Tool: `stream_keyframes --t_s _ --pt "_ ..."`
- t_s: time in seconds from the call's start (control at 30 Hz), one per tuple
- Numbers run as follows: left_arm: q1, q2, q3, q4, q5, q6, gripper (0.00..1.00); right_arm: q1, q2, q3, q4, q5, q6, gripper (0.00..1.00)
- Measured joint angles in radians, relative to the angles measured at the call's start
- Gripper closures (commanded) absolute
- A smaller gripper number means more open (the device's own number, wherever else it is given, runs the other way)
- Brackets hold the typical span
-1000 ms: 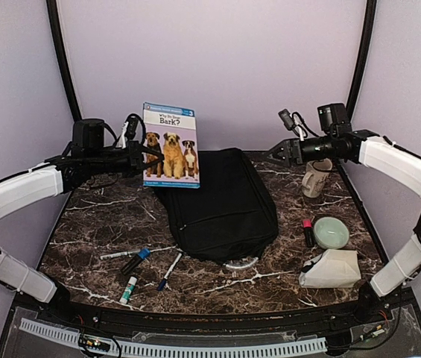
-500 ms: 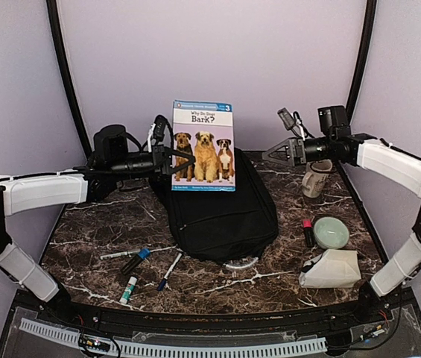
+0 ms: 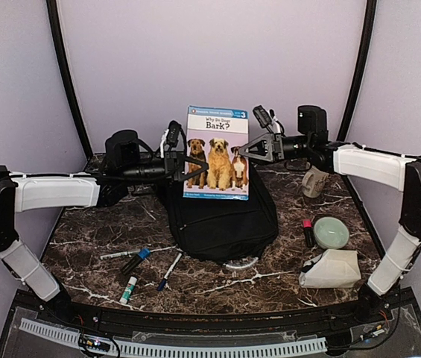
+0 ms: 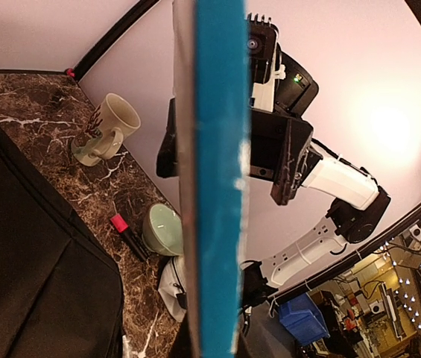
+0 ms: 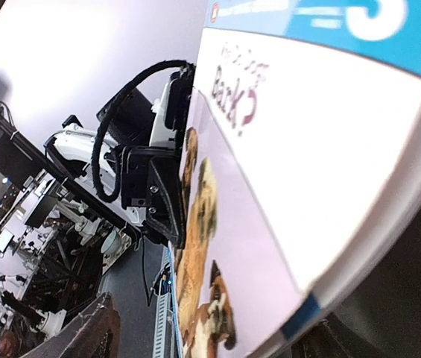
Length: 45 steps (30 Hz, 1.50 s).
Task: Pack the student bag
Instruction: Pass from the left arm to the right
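book (image 3: 217, 153) has shifted right, now upright over the student bag (image 3: 221, 220) lying flat mid-worktop (image 3: 95, 220); left hand (image 3: 174, 153) pinches its left edge, right hand (image 3: 251, 147) has moved in, spread around the right edge, so handover looks imminent.

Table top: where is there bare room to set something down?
Bare table left of the student bag, behind the pens; a narrower strip in front of the bag, toward the white pouch. The right side is crowded: mug, bowl, red marker.

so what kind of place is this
Likely a robotics lab test cell: left arm and right arm at a marble-look table, plain lilac walls, workshop clutter beyond in the wrist views.
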<state>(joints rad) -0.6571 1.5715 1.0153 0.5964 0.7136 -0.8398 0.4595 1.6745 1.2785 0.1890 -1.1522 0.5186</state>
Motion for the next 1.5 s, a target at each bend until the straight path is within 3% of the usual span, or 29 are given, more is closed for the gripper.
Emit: stream_keyframes --t_s 0.27,0.8,1.07,1.23,1.3,1.5 --pt "0.000 0.006 0.018 -0.032 -0.041 0.031 1.00 0.006 -0.006 -0.070 0.154 -0.042 0.131 0.42" --pt "-0.003 0.019 0.032 -0.061 -0.052 0.050 1.00 0.006 -0.061 -0.082 0.097 -0.008 0.114 0.55" --pt "-0.013 0.019 0.033 -0.062 -0.052 0.051 1.00 0.006 -0.002 -0.024 0.067 0.029 0.135 0.74" --pt "-0.016 0.019 0.033 -0.073 -0.052 0.051 1.00 0.006 -0.001 -0.023 0.055 0.039 0.141 0.93" --pt "-0.016 0.019 0.033 -0.075 -0.053 0.052 0.90 0.006 -0.001 -0.023 0.053 0.042 0.141 1.00" --pt "-0.018 0.020 0.039 -0.129 -0.093 0.095 0.60 0.000 -0.001 -0.022 0.048 0.041 0.143 1.00"
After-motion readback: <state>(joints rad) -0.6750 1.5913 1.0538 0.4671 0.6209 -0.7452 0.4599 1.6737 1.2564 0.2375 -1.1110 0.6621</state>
